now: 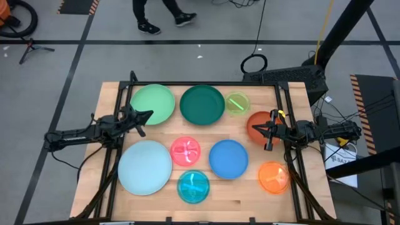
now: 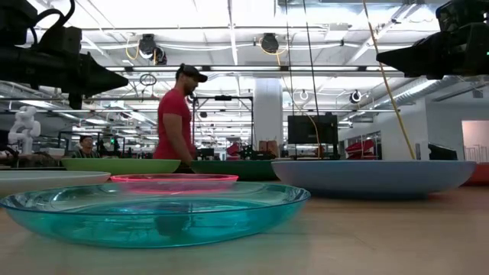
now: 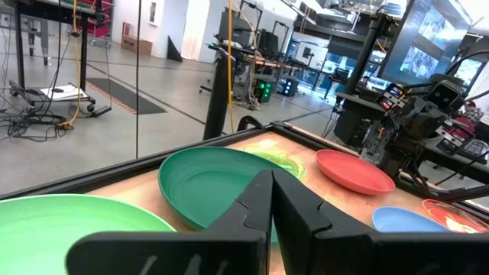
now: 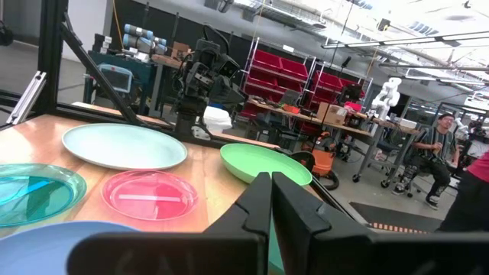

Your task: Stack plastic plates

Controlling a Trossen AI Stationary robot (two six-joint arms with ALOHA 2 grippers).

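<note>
left gripper (image 1: 149,115) jaws pinched shut, nothing held, over light green plate (image 1: 156,100) at 11 o'clock | right gripper (image 1: 255,129) same, over red-orange plate (image 1: 257,122) at 3 | nothing stacked yet

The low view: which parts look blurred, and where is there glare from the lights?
Low view: the cyan plate nearest the camera is soft at its front rim, and bright ceiling lights wash out the top of the picture. High view: even light, and the pink plate shows small bright reflections.
</note>
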